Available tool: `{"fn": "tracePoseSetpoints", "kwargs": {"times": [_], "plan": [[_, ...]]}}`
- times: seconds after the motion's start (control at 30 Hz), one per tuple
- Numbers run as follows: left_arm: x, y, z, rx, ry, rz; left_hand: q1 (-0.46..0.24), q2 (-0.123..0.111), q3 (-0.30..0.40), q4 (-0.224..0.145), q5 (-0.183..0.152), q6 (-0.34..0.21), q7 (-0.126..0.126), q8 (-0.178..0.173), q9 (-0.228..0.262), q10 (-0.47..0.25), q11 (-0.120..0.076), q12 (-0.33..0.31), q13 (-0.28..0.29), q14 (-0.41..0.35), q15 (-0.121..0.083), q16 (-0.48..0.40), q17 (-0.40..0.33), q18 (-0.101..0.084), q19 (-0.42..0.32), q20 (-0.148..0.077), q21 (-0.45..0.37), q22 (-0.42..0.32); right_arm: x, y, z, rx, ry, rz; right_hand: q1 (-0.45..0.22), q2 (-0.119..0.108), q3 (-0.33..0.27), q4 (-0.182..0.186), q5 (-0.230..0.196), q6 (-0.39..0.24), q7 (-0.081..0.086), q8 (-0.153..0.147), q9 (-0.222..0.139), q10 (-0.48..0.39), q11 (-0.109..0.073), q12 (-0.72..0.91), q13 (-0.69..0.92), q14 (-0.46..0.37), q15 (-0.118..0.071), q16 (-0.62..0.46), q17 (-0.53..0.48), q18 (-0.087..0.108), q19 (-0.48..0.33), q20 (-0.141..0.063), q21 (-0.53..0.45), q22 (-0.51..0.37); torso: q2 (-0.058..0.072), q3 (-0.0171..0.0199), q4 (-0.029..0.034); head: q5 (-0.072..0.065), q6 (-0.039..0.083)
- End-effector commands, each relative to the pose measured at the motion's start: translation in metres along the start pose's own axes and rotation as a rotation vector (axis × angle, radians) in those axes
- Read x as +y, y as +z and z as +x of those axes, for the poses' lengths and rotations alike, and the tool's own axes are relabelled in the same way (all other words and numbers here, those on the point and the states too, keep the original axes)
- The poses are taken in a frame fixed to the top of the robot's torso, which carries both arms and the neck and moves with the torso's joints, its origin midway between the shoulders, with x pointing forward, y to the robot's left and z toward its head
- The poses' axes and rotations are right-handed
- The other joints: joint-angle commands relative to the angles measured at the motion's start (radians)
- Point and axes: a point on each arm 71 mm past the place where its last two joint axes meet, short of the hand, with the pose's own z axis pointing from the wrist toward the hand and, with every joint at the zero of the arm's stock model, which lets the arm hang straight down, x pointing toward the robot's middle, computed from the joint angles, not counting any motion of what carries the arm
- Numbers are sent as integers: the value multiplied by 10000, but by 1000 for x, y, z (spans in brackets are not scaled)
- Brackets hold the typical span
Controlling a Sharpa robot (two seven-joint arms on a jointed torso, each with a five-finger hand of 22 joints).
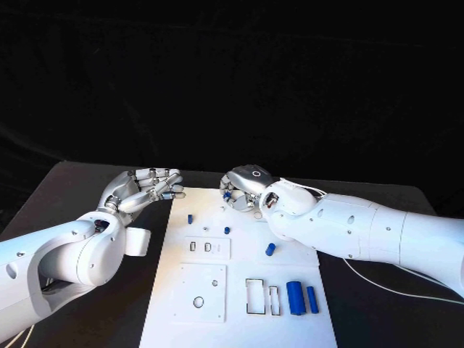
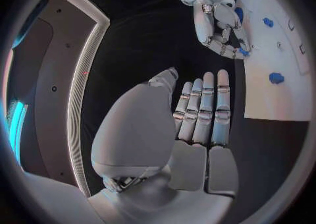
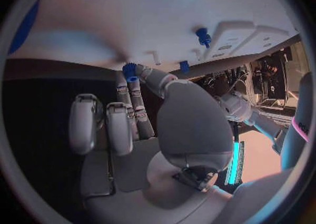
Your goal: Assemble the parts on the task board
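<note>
The white task board (image 1: 243, 330) lies lengthwise in the middle of the table. My right hand (image 1: 249, 187) curls over its far end and pinches a small blue toothed part (image 3: 129, 71) between thumb and finger, just above the board. My left hand (image 1: 146, 187) hovers beside the board's far left corner, fingers straight and side by side (image 2: 204, 110), holding nothing. Loose blue parts sit on the board: a small peg (image 1: 191, 217), another (image 1: 227, 230), a short piece (image 1: 271, 249), and two cylinders (image 1: 295, 297) (image 1: 312, 299) near the front right.
The board carries a plate with two slots (image 1: 207, 247), a plate with a round hole (image 1: 201, 292) and thin rectangular frames (image 1: 255, 296). A white cable (image 1: 388, 286) runs over the black table (image 1: 388, 322) on the right, beside my right arm.
</note>
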Motion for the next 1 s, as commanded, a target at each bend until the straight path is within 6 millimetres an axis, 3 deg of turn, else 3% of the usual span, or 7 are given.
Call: {"fn": "tracePoseSetpoints", "kwargs": {"times": [0.03, 0.1, 0.13, 0.23, 0.7, 0.8, 1.0], "plan": [[-2, 1, 3, 206, -53, 80, -38, -80, 74, -4, -46, -28, 20, -59, 14, 20, 67, -36, -13, -70, -9, -64, 10, 123, 49, -3, 35, 9, -1, 0, 3, 275, -31, 46, 46, 131, 54, 6, -99, -301, 102, -141, -29, -15, -206, -180, 90, 555, 75, 8, -75, -162, -130, 78, -69, -165, 20, -2, -5, -20, 24], [-2, 1, 3, 210, -54, 80, -37, -84, 80, -8, -48, -31, 22, -62, 14, 18, 69, -45, -13, -81, -7, -72, 13, 122, 53, -4, 41, 11, -2, 1, 3, 245, -27, 110, -220, -117, 119, 117, -144, -928, 376, -518, -146, -870, 64, -225, -130, 465, 307, -145, -395, -67, -474, 226, -418, -677, 19, -4, 8, -28, 40], [-2, 1, 3, 211, -54, 80, -37, -84, 80, -8, -48, -31, 22, -62, 14, 18, 69, -45, -13, -81, -7, -72, 13, 122, 53, -4, 41, 11, -3, 1, 3, 216, -25, 143, -397, -350, 45, 188, -93, -1382, 575, -828, -242, -1661, 287, -189, -347, 240, 473, -541, -1130, 117, -1085, 389, -1072, -1607, 19, -6, 11, -32, 42], [-2, 1, 2, 209, -51, 78, -41, -91, 86, -12, -52, -41, 31, -68, 13, 9, 75, -61, -14, -97, -2, -83, 17, 120, 56, -6, 50, 14, -5, 2, 3, 161, -20, 214, -340, -544, -528, 251, -274, -2102, 699, -1354, -403, -2975, 497, -140, -787, 6, 653, -1018, -1962, 488, -2055, 645, -2339, -3205, 29, -5, 27, -44, 52], [-2, 1, -4, 84, -29, 59, -41, -91, 86, -12, -52, -41, 31, -68, 13, 9, 75, -61, -14, -97, -2, -83, 17, 120, 56, -6, 50, 14, -20, -28, -18, -416, 780, 509, -114, -386, -1094, 413, -80, -1724, 630, -1343, -372, -2476, 389, 394, -919, 125, 567, -871, -1780, 398, -1566, 580, -2213, -2850, 8, 22, -68, -38, 175], [-2, 0, -6, 55, -39, 50, -43, -98, 94, -18, -56, -51, 37, -75, 12, 2, 82, -78, -14, -112, 3, -94, 23, 117, 58, -6, 59, 17, -38, -44, -31, -332, 1487, 1105, -184, -346, -972, 532, 99, -1380, 615, -1238, -336, -1530, 274, 830, -803, 277, 484, -573, -1291, 252, -1106, 518, -1695, -2128, -16, 25, -105, -76, 206], [-2, 0, -7, 77, -66, 43, -35, -95, 105, -26, -56, -51, 33, -76, 14, 4, 81, -84, -13, -117, 4, -98, 27, 118, 63, -9, 68, 20, -70, -74, -44, 408, 2499, 2176, -544, -711, -1110, 800, 539, -1261, 339, -1237, -331, 21, -100, 1471, -460, 484, 204, -97, -481, 46, -512, 287, -945, -1088, -71, 53, -194, -156, 231]]}}
